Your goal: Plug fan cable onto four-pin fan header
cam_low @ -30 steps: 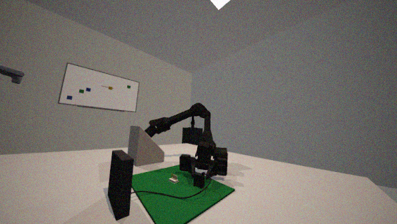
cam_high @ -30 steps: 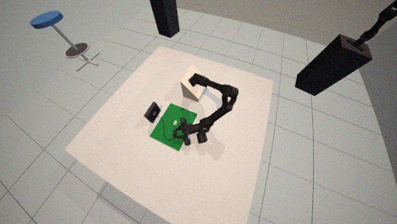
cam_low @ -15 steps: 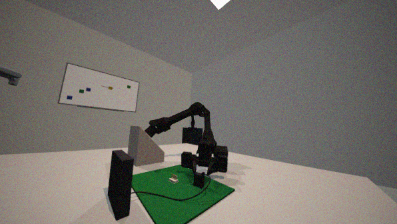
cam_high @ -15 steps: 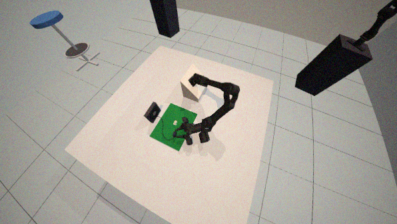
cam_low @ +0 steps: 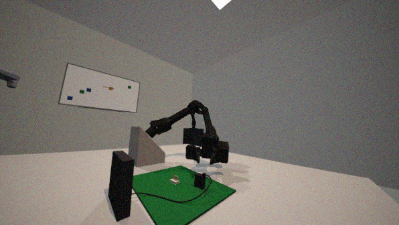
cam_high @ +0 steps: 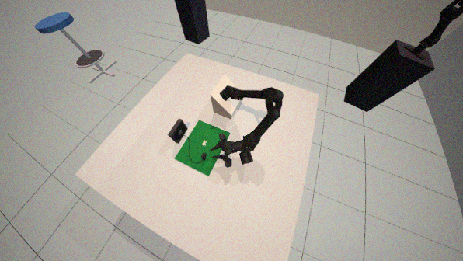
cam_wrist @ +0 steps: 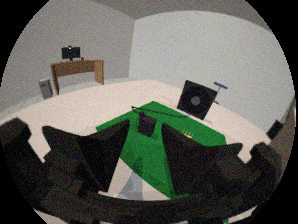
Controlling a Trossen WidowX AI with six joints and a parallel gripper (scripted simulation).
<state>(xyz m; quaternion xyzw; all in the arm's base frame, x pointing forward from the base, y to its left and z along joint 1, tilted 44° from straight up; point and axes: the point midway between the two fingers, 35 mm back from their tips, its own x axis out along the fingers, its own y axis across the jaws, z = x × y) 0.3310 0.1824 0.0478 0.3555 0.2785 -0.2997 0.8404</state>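
Note:
The black plug (cam_high: 203, 156) (cam_low: 199, 181) (cam_wrist: 147, 125) stands on the green board (cam_high: 202, 128) (cam_low: 161, 209) (cam_wrist: 205, 136), apart from the header. The pale four-pin header (cam_high: 204, 143) (cam_low: 175, 180) (cam_wrist: 187, 134) is empty, its pins showing. The black cable (cam_high: 189, 151) (cam_low: 181, 201) curves from the plug to the fan (cam_high: 178, 130) (cam_low: 122, 184) (cam_wrist: 196, 100), which stands upright beside the board. My gripper (cam_high: 212, 153) (cam_low: 205, 163) (cam_wrist: 145, 124) is open and empty. Its fingertips are apart from the plug, on the arm's side of it and a little higher. The plug's underside is hidden.
A beige wedge block (cam_high: 221, 108) (cam_low: 145, 151) stands on the table (cam_high: 155, 194) (cam_low: 301, 197) behind the board, near the arm's base. A blue-topped stool (cam_high: 54, 22) and dark pillars (cam_high: 193, 19) stand off the table. A desk (cam_wrist: 77, 66) is far off in the wrist view.

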